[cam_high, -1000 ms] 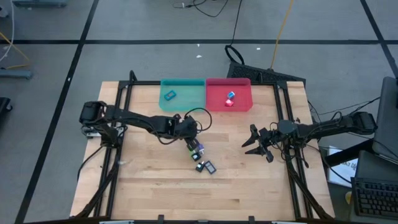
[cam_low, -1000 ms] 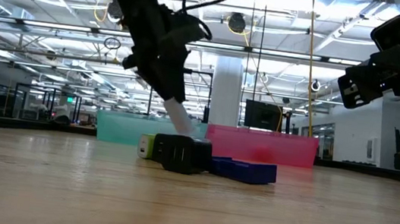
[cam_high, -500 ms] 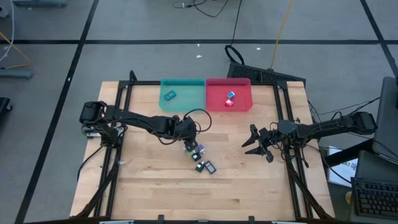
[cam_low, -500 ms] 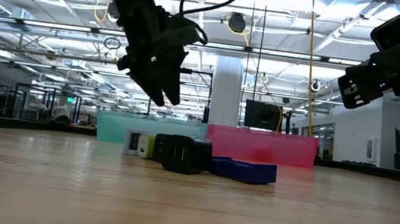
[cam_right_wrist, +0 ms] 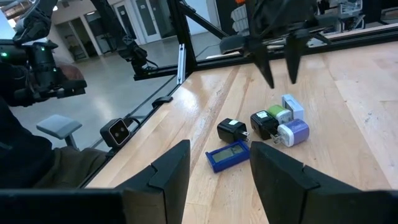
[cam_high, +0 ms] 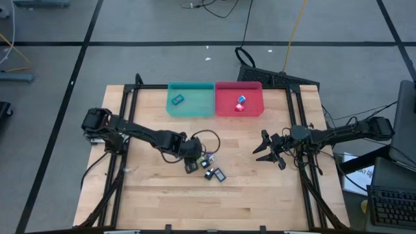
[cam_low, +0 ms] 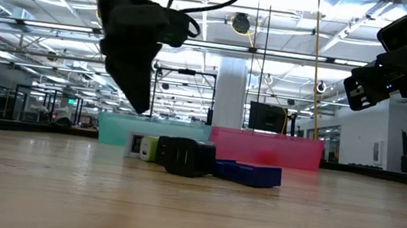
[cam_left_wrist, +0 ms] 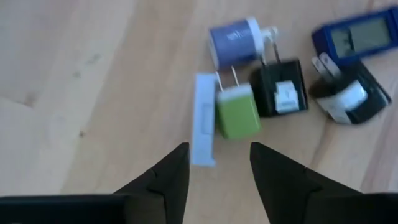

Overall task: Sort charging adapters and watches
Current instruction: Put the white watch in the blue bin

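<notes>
Adapters (cam_left_wrist: 273, 81) lie clustered just beyond the left gripper's (cam_left_wrist: 214, 165) parted, empty fingers.

Two dark, black-cabled jointed arms

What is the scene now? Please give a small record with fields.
left gripper: fingers open and empty, above the pile
right gripper: waiting over the table's right side, holding nothing
pile on table: green adapter, blue-purple adapter, two black adapters, white flat piece, dark blue watch
teal bin: one small teal piece
red bin: two small pieces
</notes>
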